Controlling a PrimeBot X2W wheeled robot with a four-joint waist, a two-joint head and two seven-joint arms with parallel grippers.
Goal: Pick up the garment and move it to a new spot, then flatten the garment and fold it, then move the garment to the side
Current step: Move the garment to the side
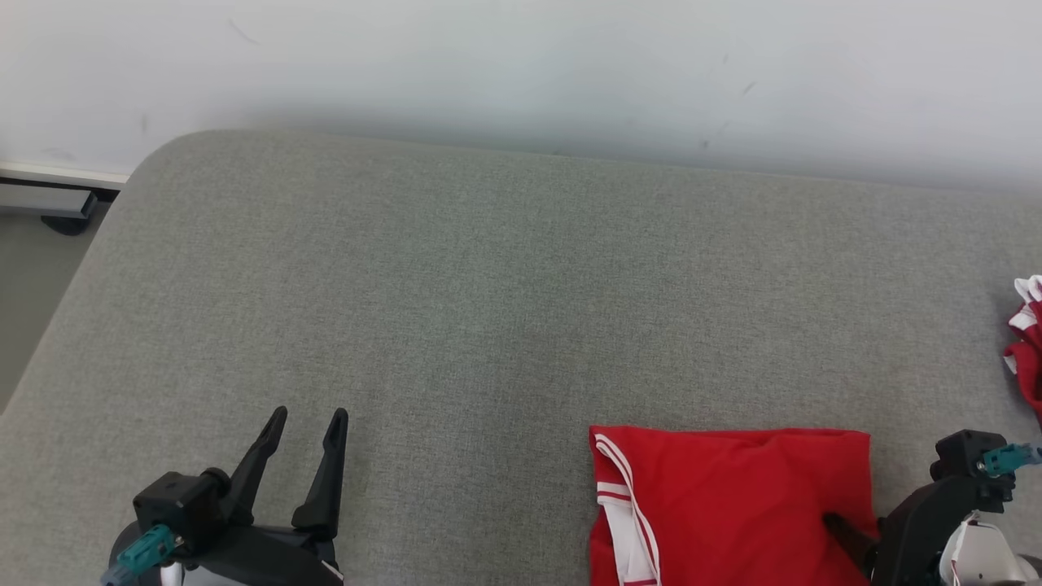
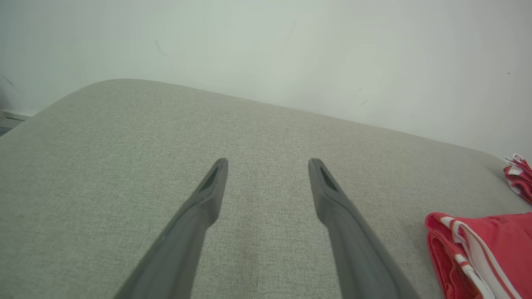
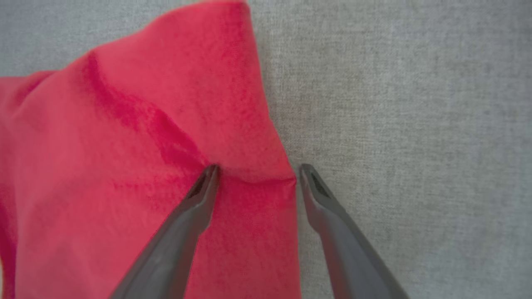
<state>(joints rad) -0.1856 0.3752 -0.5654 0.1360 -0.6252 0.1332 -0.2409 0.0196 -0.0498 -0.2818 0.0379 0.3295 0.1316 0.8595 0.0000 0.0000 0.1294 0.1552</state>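
on grey weave point(image 1: 488, 309), folded rectangular garment point(image 1: 733, 496)

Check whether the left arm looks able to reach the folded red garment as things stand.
Probably yes: the left gripper is open over the bare grey surface, with nothing lying between it and the folded red garment. The right gripper straddles its far edge.

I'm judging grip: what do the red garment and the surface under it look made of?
The garment looks like thin matte cloth, perhaps light synthetic: soft creases. The surface looks like coarse grey woven upholstery, matte: visible weave grain.
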